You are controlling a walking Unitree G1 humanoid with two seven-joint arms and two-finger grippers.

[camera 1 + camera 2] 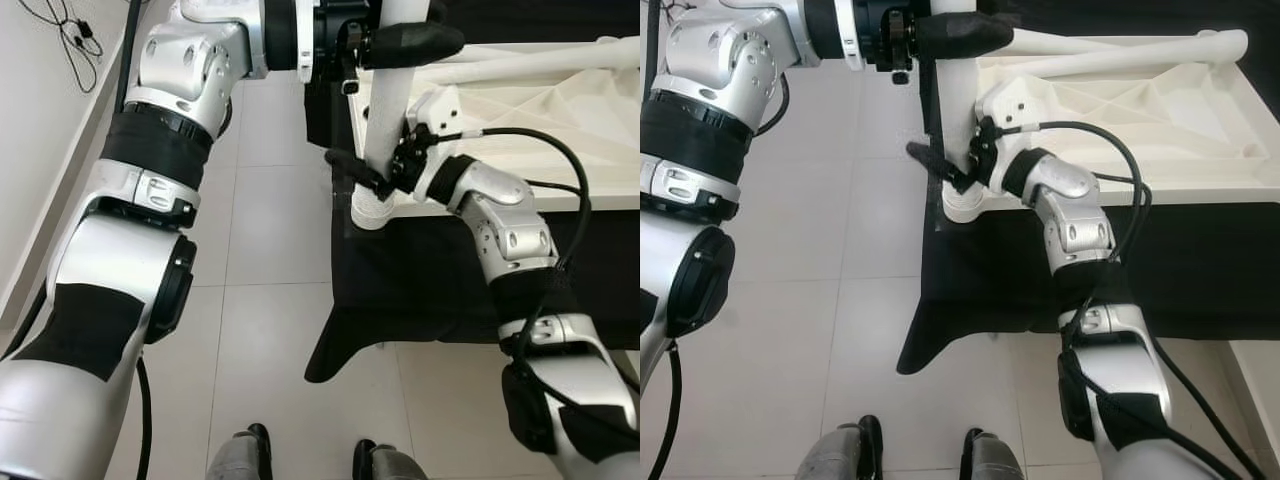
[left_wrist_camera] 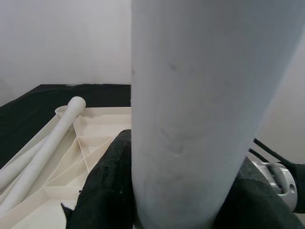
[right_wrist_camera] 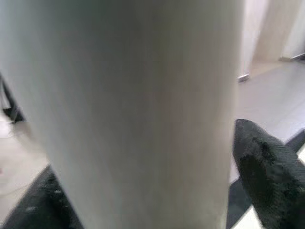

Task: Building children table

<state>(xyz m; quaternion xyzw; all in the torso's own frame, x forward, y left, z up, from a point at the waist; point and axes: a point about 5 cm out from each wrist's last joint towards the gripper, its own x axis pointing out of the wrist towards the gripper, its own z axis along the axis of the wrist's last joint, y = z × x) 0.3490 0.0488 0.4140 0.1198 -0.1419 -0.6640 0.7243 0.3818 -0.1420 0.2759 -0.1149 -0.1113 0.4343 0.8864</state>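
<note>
Left gripper (image 1: 385, 45): black fingers pinched on the upper run of the upright table leg (image 1: 385, 110), one finger (image 1: 415, 42) showing across its front at 3 o'clock of the wrist. Left wrist view confirms the white tube held between both pads.

Right gripper (image 1: 372, 180): fingers open around the same leg, low down, just above its socket; one finger (image 1: 352, 166) projects toward 9 o'clock past the tube.

Table leg: white round tube, standing upright at the near left corner of the tabletop, its foot seated in a round socket (image 1: 372, 211). Judged light, stiff and hollow; smooth surface, likely slippery under hard pads. Best held high and low together, so it can be steadied or turned without tilting.

Tabletop (image 1: 1160, 110): white moulded panel, lying underside up with ribs showing, at 2 o'clock of the grippers. Judged rigid but thin at the ribs; may shift if the leg is levered sideways.

Spare legs (image 1: 1120, 48): two white tubes lying across the panel's far side.

Black cloth (image 1: 420, 280): draped under the panel, hanging over the near edge.

Floor (image 1: 270, 250): pale tiles at 7 o'clock.
</note>
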